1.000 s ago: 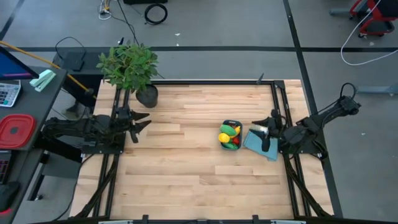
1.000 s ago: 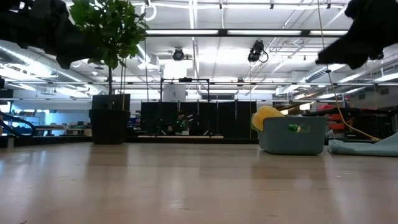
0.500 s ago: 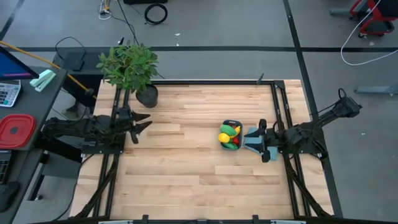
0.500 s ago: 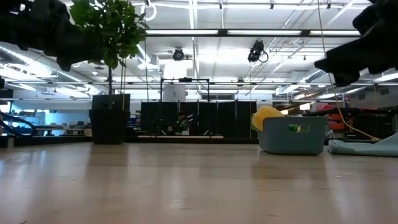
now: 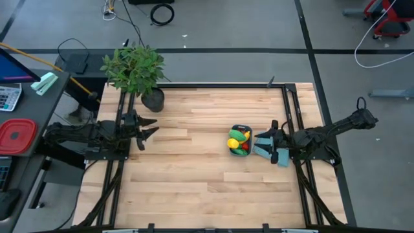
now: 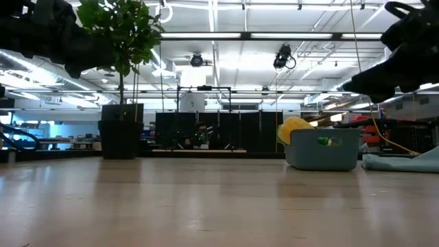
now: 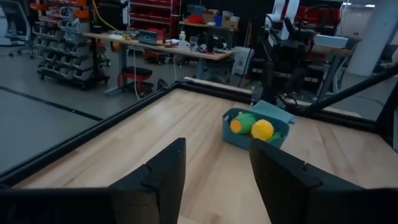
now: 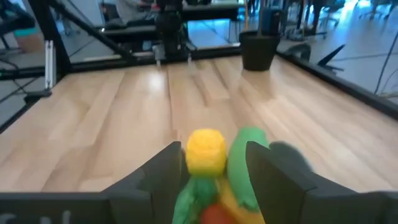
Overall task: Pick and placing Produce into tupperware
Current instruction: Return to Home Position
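The dark-blue tupperware tub (image 5: 240, 140) stands on the table right of centre, filled with produce: a yellow piece (image 8: 205, 149), green pieces (image 8: 249, 158) and a red one (image 8: 214, 214). In the low view the tub (image 6: 322, 148) shows yellow produce (image 6: 295, 127) above its rim. My right gripper (image 5: 266, 145) is open just right of the tub, fingers pointing at it, empty; its wrist view (image 8: 214, 168) looks onto the produce. My left gripper (image 5: 147, 129) waits open near the table's left edge, far from the tub (image 7: 255, 127).
A potted leafy plant (image 5: 136, 71) stands at the far left corner. A flat light-blue piece (image 5: 264, 149) lies under my right gripper, beside the tub. A red square container (image 5: 16, 136) sits off the table, left. Bare wood fills the middle and near side.
My right arm has stretched out lower, and its gripper has swung a little toward the tub, above the light-blue piece. The tub and produce have kept still.
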